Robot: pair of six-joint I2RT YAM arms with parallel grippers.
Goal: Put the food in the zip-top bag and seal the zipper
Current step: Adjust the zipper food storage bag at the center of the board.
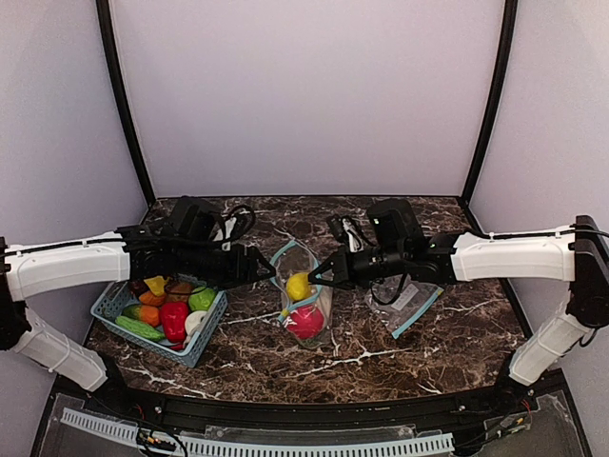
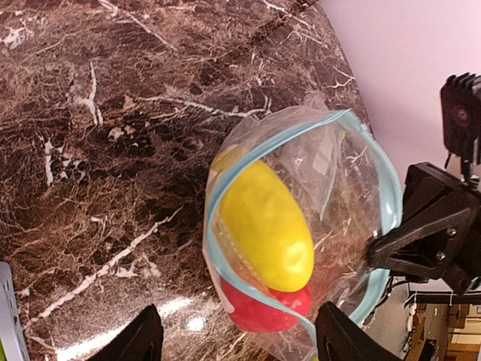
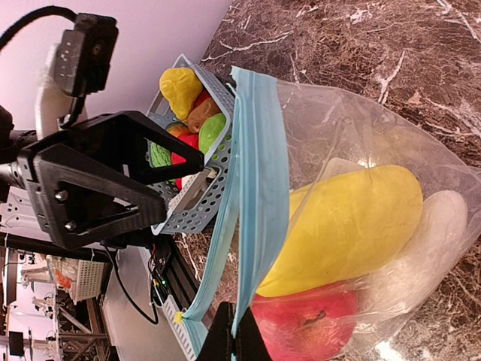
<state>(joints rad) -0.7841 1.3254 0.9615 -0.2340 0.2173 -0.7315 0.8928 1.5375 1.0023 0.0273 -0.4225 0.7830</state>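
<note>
A clear zip-top bag (image 1: pixel 303 297) with a light-blue zipper rim (image 3: pixel 259 173) stands mouth-up at the middle of the table. Inside it a yellow food (image 1: pixel 298 285) lies on top of a red one (image 1: pixel 305 322); both also show in the left wrist view, the yellow piece (image 2: pixel 267 226) over the red piece (image 2: pixel 263 310). My right gripper (image 3: pixel 237 340) is shut on the bag's rim at its right side. My left gripper (image 2: pixel 237 342) hovers open just left of the bag's mouth with nothing between its fingers. More food (image 1: pixel 173 314) lies in the basket.
A teal lattice basket (image 1: pixel 112 307) stands at the left front, under my left arm. A second clear bag (image 1: pixel 411 307) lies flat to the right, beneath my right arm. Dark marble tabletop (image 1: pixel 400 357) extends along the front.
</note>
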